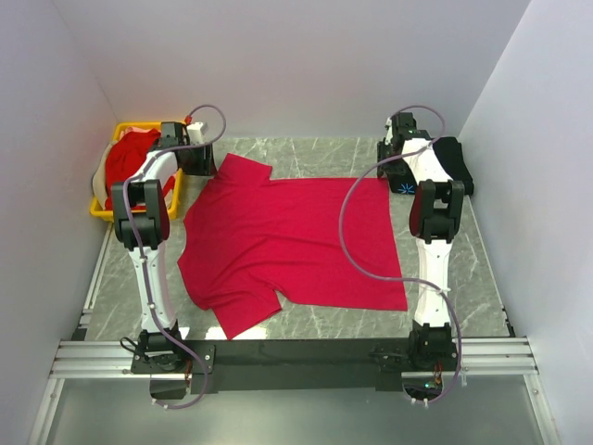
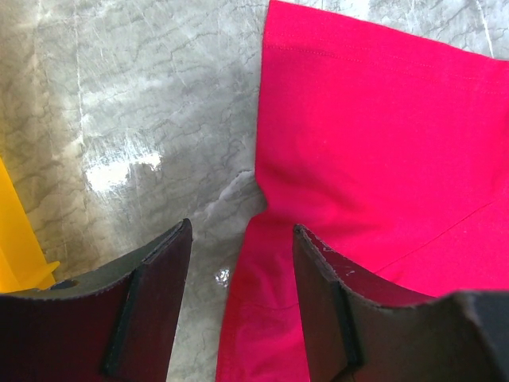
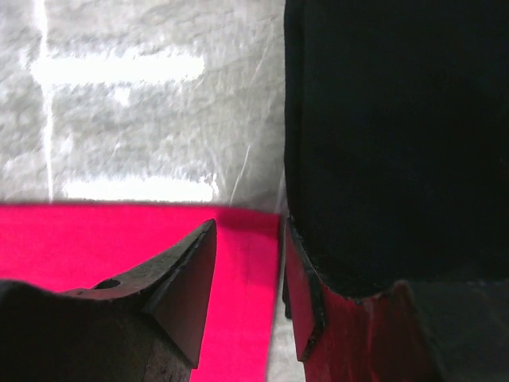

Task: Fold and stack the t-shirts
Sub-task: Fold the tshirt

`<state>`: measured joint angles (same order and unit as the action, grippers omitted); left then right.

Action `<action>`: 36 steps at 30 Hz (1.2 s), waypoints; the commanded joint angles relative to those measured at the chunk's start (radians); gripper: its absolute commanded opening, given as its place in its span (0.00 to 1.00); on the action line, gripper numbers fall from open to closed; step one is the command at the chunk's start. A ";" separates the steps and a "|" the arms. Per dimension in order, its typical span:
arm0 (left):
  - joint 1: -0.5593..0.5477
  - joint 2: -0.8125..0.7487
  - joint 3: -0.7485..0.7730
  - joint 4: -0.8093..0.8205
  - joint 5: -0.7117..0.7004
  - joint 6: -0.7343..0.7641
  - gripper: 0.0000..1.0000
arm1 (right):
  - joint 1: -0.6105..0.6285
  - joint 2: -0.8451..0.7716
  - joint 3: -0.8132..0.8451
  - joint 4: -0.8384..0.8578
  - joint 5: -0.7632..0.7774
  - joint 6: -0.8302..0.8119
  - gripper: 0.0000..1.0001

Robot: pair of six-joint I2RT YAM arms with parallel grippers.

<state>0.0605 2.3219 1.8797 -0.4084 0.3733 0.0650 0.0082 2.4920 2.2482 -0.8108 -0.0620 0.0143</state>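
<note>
Grey marble table (image 1: pixel 306 158), white walls on three sides.

Top view: the red t-shirt (image 1: pixel 296 241) is spread flat at table centre, with sleeves toward 9 o'clock and hem toward 3. The yellow basket (image 1: pixel 104 213) sits at 10 o'clock with more red t-shirts (image 1: pixel 125 159) heaped inside. The black t-shirt (image 1: pixel 454 162) lies folded at 2 o'clock, just off the red one's far hem corner. The left gripper (image 1: pixel 197 159) is over the far sleeve, beside the basket. The right gripper (image 1: pixel 400 174) is at that hem corner, next to the black cloth. Jaw gaps can't be read from up here.

Left wrist: bare table (image 2: pixel 119 119) from 9 to 12, red t-shirt (image 2: pixel 382 143) from 1 to 5, basket (image 2: pixel 16 247) edge at 8. Left gripper (image 2: pixel 242 263) is moderately wide with nothing between the fingers (image 2: pixel 159 302). The sleeve seam sits just under the gap.

Right wrist: table (image 3: pixel 143 119) at 11, black t-shirt (image 3: pixel 398 119) from 1 to 3, red t-shirt (image 3: pixel 79 239) at 8. Right gripper (image 3: pixel 250 270) is parted to a narrow-to-medium gap, gripping nothing. The red corner shows through the gap.
</note>
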 commanded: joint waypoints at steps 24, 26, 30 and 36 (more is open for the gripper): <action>-0.013 0.086 0.067 0.011 0.127 -0.028 0.53 | -0.002 0.010 0.030 0.028 -0.070 -0.005 0.00; -0.016 0.090 0.079 0.011 0.165 -0.031 0.49 | -0.002 0.005 0.025 0.045 -0.073 -0.005 0.00; -0.027 0.102 0.088 0.014 0.199 -0.039 0.37 | -0.004 -0.004 0.022 0.058 -0.082 -0.005 0.00; -0.028 0.102 0.090 0.058 0.171 -0.057 0.14 | -0.004 -0.016 0.022 0.085 -0.065 -0.005 0.00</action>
<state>0.0357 2.4115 1.9369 -0.3885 0.5320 0.0235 0.0082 2.5271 2.2707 -0.7780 -0.1322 0.0166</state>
